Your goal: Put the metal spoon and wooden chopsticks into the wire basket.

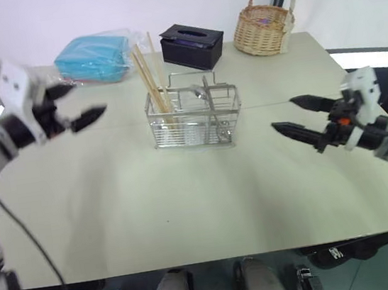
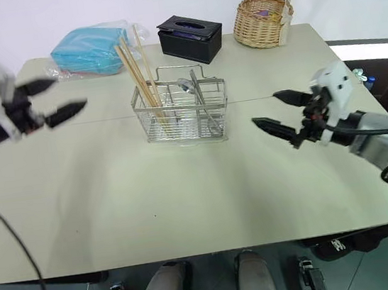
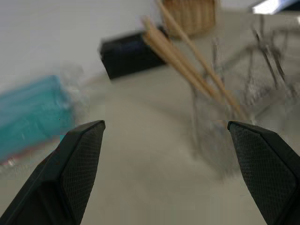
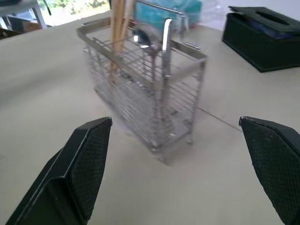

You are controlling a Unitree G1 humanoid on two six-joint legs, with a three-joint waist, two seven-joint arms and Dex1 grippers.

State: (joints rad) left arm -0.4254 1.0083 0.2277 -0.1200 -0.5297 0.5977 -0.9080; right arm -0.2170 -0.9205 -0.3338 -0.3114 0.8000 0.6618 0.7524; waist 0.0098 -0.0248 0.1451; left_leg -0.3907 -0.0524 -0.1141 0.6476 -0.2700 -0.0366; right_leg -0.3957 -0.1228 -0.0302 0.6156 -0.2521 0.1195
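Observation:
The wire basket (image 1: 194, 116) stands near the middle of the table. The wooden chopsticks (image 1: 149, 76) lean in its left end, sticking up well above the rim. Inside the right part the metal spoon (image 2: 198, 98) stands on end with its bowl up, also seen as the spoon (image 4: 143, 40) from the right wrist. My left gripper (image 1: 74, 107) hangs open to the left of the basket, holding nothing. My right gripper (image 1: 303, 118) is open to the basket's right, with nothing between its fingers.
A black tissue box (image 1: 192, 45) stands behind the wire basket. A teal packet in clear plastic (image 1: 93, 57) lies at the back left. A woven wicker basket (image 1: 264, 27) with a tall handle sits at the back right. The pale table (image 1: 187, 203) runs wide in front.

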